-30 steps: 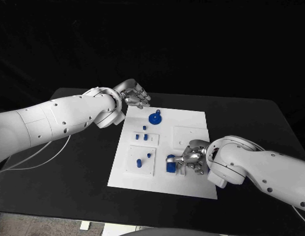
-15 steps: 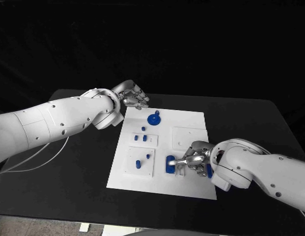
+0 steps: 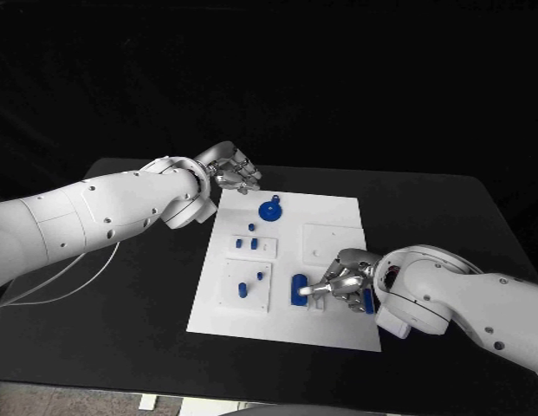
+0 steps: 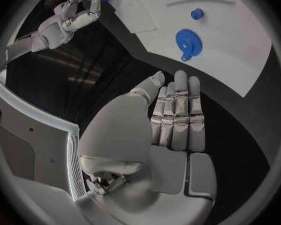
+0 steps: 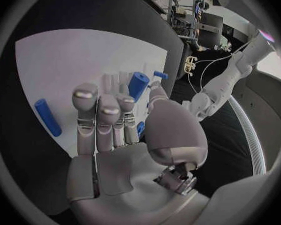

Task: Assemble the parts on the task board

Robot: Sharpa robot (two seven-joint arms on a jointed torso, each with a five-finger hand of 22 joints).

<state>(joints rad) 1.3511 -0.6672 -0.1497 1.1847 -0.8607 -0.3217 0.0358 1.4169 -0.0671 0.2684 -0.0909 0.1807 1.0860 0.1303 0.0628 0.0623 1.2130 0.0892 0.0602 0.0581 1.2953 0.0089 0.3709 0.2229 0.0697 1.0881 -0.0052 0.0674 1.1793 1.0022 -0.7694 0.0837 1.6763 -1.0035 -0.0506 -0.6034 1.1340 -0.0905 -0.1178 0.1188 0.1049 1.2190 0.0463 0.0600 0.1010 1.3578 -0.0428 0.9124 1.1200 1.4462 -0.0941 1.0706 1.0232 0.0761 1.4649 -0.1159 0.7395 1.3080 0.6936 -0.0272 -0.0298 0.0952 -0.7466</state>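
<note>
Right hand [image 3: 341, 279]: lower right of centre in the head view, at the near right part of the board [image 3: 331, 214]. Arm entered from the lower right corner of the frame. Palm faced the board, fingers curled side by side, thumb drawn in toward them. In the right wrist view a blue peg [image 5: 138, 85] stood just beyond the fingertips [image 5: 85, 91]; whether it was pinched or merely touched could not be told.

Loose cylinder [image 5: 48, 117]: lay flat on the board, apart from the right hand.

Tall blue part [image 3: 299, 289]: stood on the board just left of the right hand. A second blue piece [image 3: 367, 300] lay against the hand's right side.

Step in hand, as judged: seating a peg at the near right station. To do it well, keep the peg upright over its hole, press straight down, and keep the fingers from knocking the tall part beside them.

Small pegs [image 3: 251, 276]: stood in the two square plates at the board's left side, mid frame.

Blue gear [image 3: 271, 208]: sat flat near the board's far edge, above centre.

Left hand [image 3: 232, 170]: upper left of centre, just off the board's far left corner, above the table [image 3: 444, 208]. Arm entered from the left edge. Fingers straight and pressed together, thumb alongside, holding nothing.
</note>
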